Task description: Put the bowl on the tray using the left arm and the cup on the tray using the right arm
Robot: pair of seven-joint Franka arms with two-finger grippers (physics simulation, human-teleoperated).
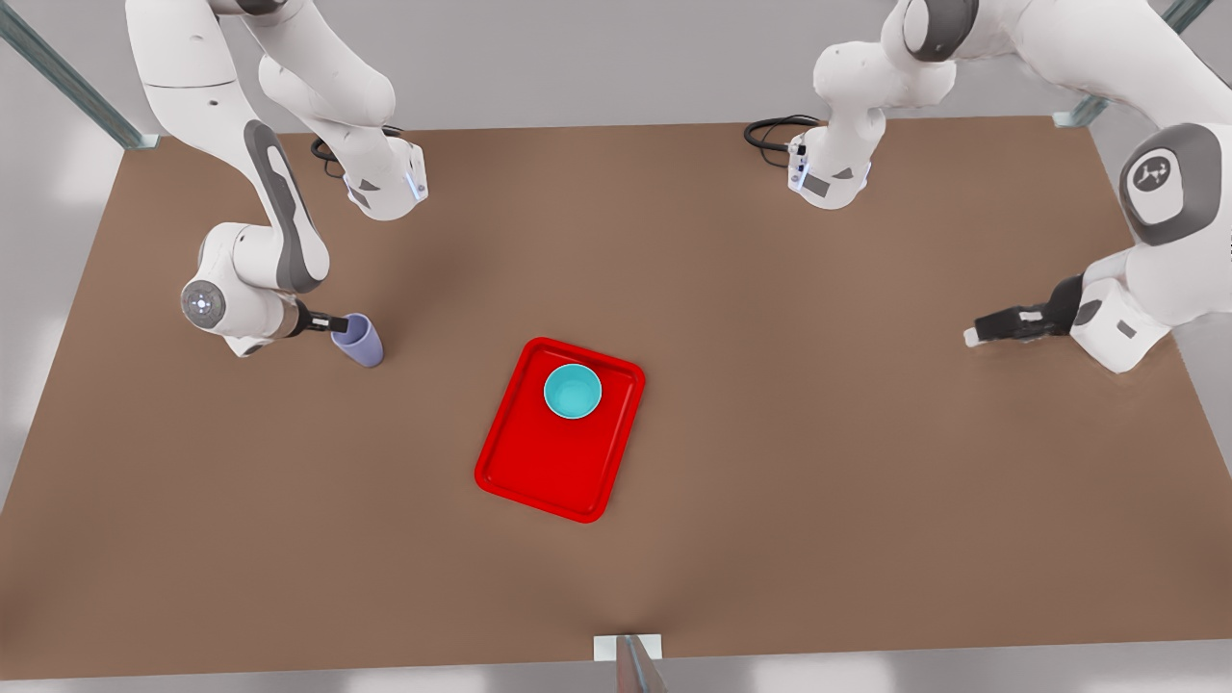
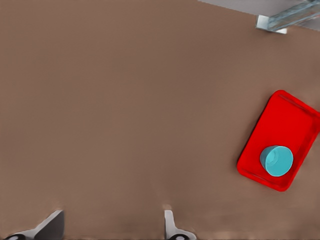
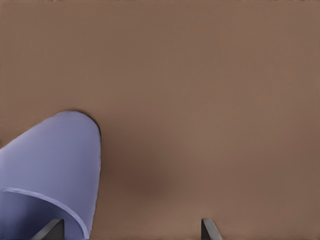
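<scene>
The teal bowl (image 1: 573, 392) (image 2: 276, 161) sits upright on the far end of the red tray (image 1: 539, 472) (image 2: 287, 120) near the table's middle. At the front view's left stands the lilac cup (image 1: 361, 342) (image 3: 55, 165), on the table and apart from the tray. My right gripper (image 1: 339, 324) (image 3: 130, 230) is at the cup's rim, open, with one finger over the cup's mouth and the other outside its wall. My left gripper (image 1: 974, 335) (image 2: 110, 227) hangs open and empty at the front view's right, far from the tray.
The brown table (image 1: 866, 500) spreads wide around the tray. Black cables (image 1: 770, 135) lie at the back near an arm base. A small white bracket (image 1: 628, 647) marks the front edge. A metal frame post (image 2: 285, 20) stands beyond the table's edge.
</scene>
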